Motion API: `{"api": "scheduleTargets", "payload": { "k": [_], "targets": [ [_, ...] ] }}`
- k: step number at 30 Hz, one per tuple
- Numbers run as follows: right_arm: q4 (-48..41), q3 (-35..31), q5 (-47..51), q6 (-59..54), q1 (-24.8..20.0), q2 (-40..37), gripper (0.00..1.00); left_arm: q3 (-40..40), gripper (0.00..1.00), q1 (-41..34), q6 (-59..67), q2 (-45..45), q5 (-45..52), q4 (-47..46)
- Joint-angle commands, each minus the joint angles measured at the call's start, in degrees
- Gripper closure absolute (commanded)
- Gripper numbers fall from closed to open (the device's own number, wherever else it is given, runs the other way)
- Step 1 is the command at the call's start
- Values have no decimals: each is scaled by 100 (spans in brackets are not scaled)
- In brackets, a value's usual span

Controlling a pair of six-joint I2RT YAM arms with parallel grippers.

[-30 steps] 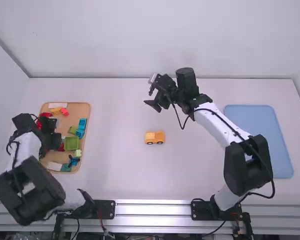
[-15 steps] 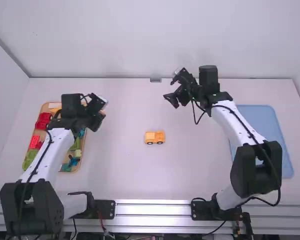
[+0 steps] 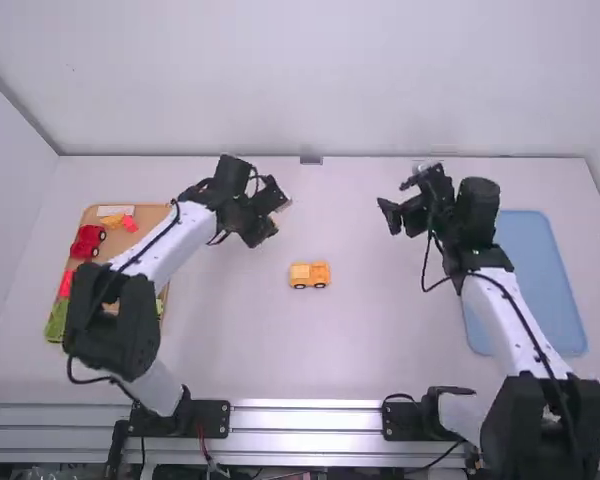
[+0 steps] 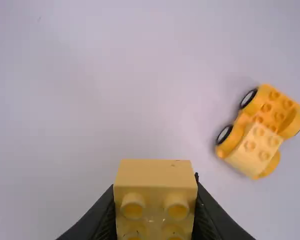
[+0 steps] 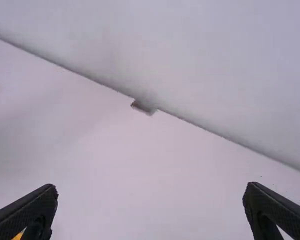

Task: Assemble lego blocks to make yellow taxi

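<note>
My left gripper [image 3: 277, 215] is above the table, up and left of the orange-yellow car [image 3: 309, 275]. In the left wrist view, that gripper [image 4: 155, 197] is shut on a pale yellow block [image 4: 156, 172] with studs. The car [image 4: 279, 111] there has black wheels and a lighter yellow block [image 4: 254, 149] on one end, apart from the held block. My right gripper [image 3: 397, 203] hangs over the table's right half, away from the car. Its fingers are spread with nothing between them in the right wrist view, where the gripper [image 5: 150, 191] faces bare table and wall.
At the left, a brown tray [image 3: 155, 212] holds loose pieces, including a red car [image 3: 87, 241] and a green piece [image 3: 56, 322]; the left arm crosses over it. A blue tray [image 3: 540, 285] lies at the right. The back wall [image 3: 310, 90] borders the table.
The left arm has swung from the tray rightward toward the middle, with the block now visible in its gripper. The right arm has moved right and back toward its base. The car has stayed put.
</note>
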Motion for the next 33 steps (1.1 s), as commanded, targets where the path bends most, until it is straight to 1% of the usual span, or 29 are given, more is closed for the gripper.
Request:
{"api": "scheduleTargets", "payload": {
  "k": [1, 2, 4, 8, 14, 16, 17, 26, 29, 33],
  "targets": [
    [138, -372, 348, 599, -195, -444, 1, 540, 80, -420, 345, 396, 105, -190],
    [138, -396, 369, 616, -208, -466, 1, 597, 80, -470, 396, 444, 105, -212],
    [98, -706, 603, 769, -420, -833, 2, 981, 79, -887, 592, 833, 83, -240],
    [96, -1049, 605, 772, -577, -1261, 2, 1438, 78, -1364, 785, 1405, 87, -299],
    [103, -1362, 610, 769, -608, -1731, 1, 1784, 78, -1832, 1130, 1967, 81, -490],
    [96, -1467, 610, 767, -579, -1919, 3, 1921, 77, -2096, 1132, 2260, -142, -476],
    [98, -1499, 636, 769, -560, -1978, 2, 1950, 77, -2194, 1198, 2369, -258, -444],
    [101, -1539, 691, 765, -522, -2026, 1, 1950, 77, -2540, 1311, 2833, -343, 2],
    [116, -1539, 695, 758, -522, -2026, 2, 1950, 71, -2540, 1279, 2833, -210, 70],
    [118, -1539, 671, 708, -522, -2026, 1, 1947, 70, -2503, 1252, 2833, -153, 107]
  ]
}}
